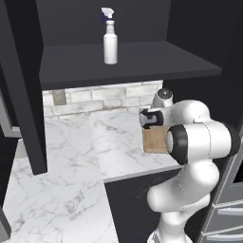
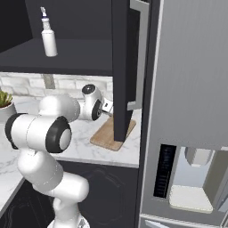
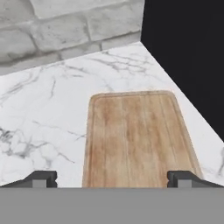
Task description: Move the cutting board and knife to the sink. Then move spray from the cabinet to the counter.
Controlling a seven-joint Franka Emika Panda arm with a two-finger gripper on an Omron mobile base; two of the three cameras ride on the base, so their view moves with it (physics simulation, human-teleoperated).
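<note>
The cutting board [image 3: 135, 135] lies flat on the marble counter [image 3: 43, 118], close to the dark wall on the right. My gripper [image 3: 112, 178] hovers just above the board's near end, open, with nothing between its fingers. From the base cameras the board [image 1: 154, 141] [image 2: 106, 133] peeks out from under my hand and behind the cabinet door. The white spray [image 1: 110, 40] [image 2: 48, 38] stands upright on the shelf of the open black cabinet [image 1: 142, 59], well above the hand. The knife and the sink are out of view.
An open cabinet door [image 2: 122, 67] hangs down in front of the board's right side, and another door [image 1: 23, 95] hangs at the left. A steel fridge [image 2: 191, 89] stands at the right. A potted plant [image 2: 4, 104] sits far left. Grey brick backsplash [image 1: 104, 97] closes the back.
</note>
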